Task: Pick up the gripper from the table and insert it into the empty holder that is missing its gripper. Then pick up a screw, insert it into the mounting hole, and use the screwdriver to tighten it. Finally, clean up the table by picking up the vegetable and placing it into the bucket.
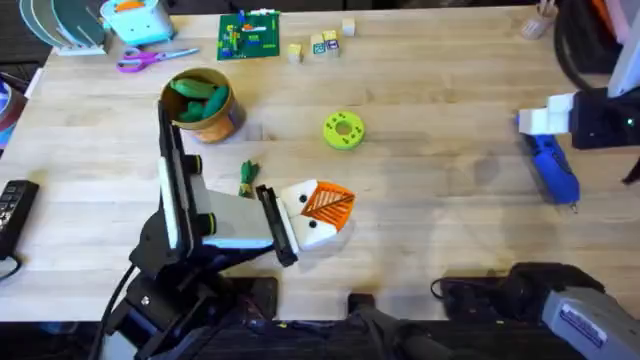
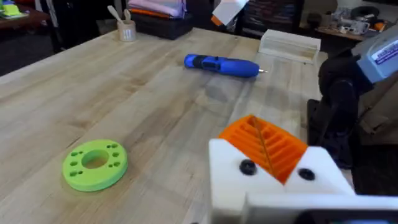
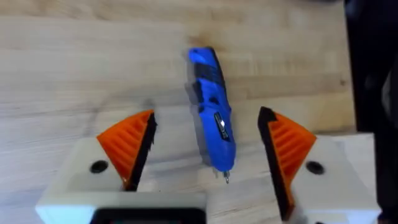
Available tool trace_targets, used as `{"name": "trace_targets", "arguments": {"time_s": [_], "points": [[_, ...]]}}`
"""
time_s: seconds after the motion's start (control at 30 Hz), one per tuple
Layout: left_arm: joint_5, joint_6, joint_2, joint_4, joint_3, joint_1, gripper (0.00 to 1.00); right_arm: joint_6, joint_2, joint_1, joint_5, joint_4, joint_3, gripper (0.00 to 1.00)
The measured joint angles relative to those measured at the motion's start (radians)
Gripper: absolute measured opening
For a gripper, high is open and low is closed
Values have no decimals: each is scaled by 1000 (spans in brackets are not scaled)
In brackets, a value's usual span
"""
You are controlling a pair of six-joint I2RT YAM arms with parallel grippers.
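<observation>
Surface: pale wooden plank surface (image 1: 430,210), carrying all items below.
Left claw: white plastic block claw with orange ribbed pads (image 1: 322,212), low over the surface near its middle; the two orange pads sit pressed together with no gap between them and nothing held.
Right claw: white block claw with orange ribbed pads (image 3: 208,149), spread wide and holding nothing; it hangs over the surface at the right side.
Screwdriver: stubby bright blue cylindrical screwdriver with a dark marking (image 3: 211,118), lying flat on the surface directly beneath the right claw, between its two parted pads, touching neither; metal tip toward the claw's base.
Bucket: short round tan-orange bucket (image 1: 205,108), beyond and to the left of the left claw, well apart from it, with larger green toy vegetables (image 1: 197,92) inside.
Ring: flat green ring with an open centre (image 1: 343,130), lying beyond the left claw, near it.
Vegetable: small slim green toy vegetable with a darker leafy end (image 1: 247,177), on the surface just left of the left claw, beside the arm's link.
</observation>
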Motion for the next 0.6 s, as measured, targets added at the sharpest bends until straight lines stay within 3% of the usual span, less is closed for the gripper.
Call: {"name": "trace_targets", "arguments": {"time_s": [0.13,0.27,0.6], "points": [[0,0,0,0,0,0,5,-94,140,-195,-145,28,0,994],[0,0,0,0,0,0,5,-187,285,-302,-250,63,0,992],[0,0,0,0,0,0,5,-358,547,-333,-284,178,13,994]]}}
